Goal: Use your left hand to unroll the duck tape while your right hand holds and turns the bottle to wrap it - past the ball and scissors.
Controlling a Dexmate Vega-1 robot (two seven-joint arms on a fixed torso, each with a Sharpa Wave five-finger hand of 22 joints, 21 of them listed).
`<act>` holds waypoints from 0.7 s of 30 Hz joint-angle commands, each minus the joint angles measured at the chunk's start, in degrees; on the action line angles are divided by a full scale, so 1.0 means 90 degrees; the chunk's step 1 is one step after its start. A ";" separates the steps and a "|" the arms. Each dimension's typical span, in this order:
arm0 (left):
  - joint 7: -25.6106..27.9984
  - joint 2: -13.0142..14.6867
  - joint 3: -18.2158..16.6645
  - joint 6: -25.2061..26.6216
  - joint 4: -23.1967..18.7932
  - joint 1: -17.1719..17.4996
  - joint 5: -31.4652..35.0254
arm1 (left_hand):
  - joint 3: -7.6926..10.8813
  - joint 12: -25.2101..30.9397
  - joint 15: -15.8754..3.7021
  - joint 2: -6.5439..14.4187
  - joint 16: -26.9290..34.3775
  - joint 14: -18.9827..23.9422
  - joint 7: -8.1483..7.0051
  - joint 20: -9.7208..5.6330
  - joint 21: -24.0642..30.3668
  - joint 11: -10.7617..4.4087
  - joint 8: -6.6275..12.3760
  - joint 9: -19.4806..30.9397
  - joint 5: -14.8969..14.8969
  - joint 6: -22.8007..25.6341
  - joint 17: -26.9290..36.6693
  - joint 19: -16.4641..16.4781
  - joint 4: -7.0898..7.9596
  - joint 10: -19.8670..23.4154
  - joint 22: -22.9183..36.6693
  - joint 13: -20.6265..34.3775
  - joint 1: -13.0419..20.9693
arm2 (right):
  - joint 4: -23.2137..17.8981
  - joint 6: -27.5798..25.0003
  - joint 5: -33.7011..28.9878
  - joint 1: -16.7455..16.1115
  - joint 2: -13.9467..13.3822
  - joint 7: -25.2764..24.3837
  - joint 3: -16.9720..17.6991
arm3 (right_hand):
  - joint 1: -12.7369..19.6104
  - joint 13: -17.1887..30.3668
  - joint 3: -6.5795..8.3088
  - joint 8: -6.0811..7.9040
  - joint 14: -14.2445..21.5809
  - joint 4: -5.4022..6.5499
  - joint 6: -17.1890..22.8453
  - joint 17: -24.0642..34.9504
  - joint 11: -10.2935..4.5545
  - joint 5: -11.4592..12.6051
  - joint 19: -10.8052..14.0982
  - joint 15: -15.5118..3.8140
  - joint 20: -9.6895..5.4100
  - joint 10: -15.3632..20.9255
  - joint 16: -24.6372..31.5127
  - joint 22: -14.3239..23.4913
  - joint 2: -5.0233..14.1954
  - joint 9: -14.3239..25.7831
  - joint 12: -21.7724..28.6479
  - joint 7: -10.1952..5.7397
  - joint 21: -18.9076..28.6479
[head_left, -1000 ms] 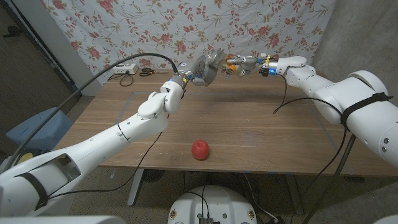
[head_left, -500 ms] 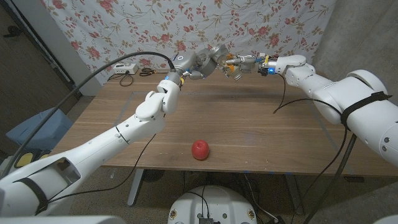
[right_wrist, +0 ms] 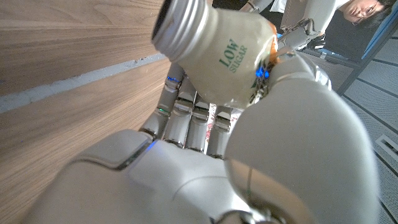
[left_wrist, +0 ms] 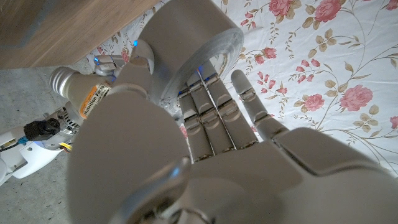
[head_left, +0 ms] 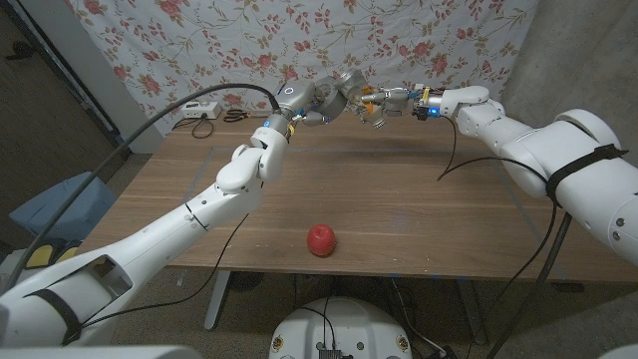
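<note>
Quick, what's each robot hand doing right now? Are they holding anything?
Left robot hand: holding the roll of duck tape, raised above the table.
Right robot hand: holding the bottle, its capped end pointing toward the tape.

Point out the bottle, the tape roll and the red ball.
bottle (right_wrist: 217, 59), right wrist view, on its printed body.
tape roll (left_wrist: 186, 46), left wrist view, on its grey side.
red ball (head_left: 320, 239), head view, at its middle.

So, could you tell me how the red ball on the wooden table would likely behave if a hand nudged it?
The red ball looks round, so it would probably roll freely. It sits near the wooden table's front edge, so it might roll off. It seems small, likely light.
</note>
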 commanded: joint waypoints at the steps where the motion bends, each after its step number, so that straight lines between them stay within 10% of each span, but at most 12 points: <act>1: -0.0121 -0.0066 -0.0111 -0.0162 0.0067 0.0081 0.0081 | 0.0167 0.0032 -0.0440 0.1343 0.0020 0.0018 0.0057 -0.0284 -0.0014 -0.0453 0.0052 0.0013 0.0037 0.0064 0.0027 -0.0025 0.0148 0.0524 0.0003 0.0012 0.0773 | -0.0026 0.0138 -0.0109 0.0059 -0.0048 -0.0066 -0.0129 | 0.1188 0.0012 0.0388 0.0036 0.1135 0.0376 0.0604 0.0130 -0.0737 0.0043 -0.0003 -0.1478 -0.0902 0.0760 0.0040 -0.0001 0.1573 0.0079 -0.0001 -0.0263 -0.0018; 16: -0.0462 -0.0071 -0.0114 -0.0152 0.0048 0.0130 0.0041 | 0.0164 0.0041 -0.0443 0.1336 0.0048 0.0061 0.0114 -0.0291 -0.0032 -0.0453 0.0068 0.0000 0.0058 0.0100 0.0061 -0.0020 0.0107 0.0563 0.0009 0.0049 0.0805 | -0.0199 0.0251 -0.0872 0.0402 -0.0161 0.0339 -0.0912 | 0.1183 -0.0009 0.0399 -0.0042 0.1043 0.0406 0.0430 0.0163 -0.0780 0.0065 -0.0048 -0.1488 -0.0893 0.0644 -0.0026 -0.0005 0.1608 0.0047 -0.0086 -0.0264 -0.0042; 21: -0.0565 -0.0074 -0.0107 -0.0123 0.0024 0.0166 0.0012 | 0.0163 0.0037 -0.0441 0.1336 0.0048 0.0061 0.0132 -0.0291 -0.0034 -0.0452 0.0066 -0.0002 0.0061 0.0094 0.0065 -0.0013 0.0100 0.0564 0.0010 0.0053 0.0810 | -0.1098 0.0234 -0.0906 0.0122 -0.0521 0.0293 -0.0905 | 0.1189 -0.0036 0.0411 -0.0048 0.1018 0.0408 0.0413 0.0167 -0.0781 0.0064 -0.0056 -0.1489 -0.0885 0.0652 -0.0046 -0.0007 0.1623 0.0035 -0.0105 -0.0264 -0.0047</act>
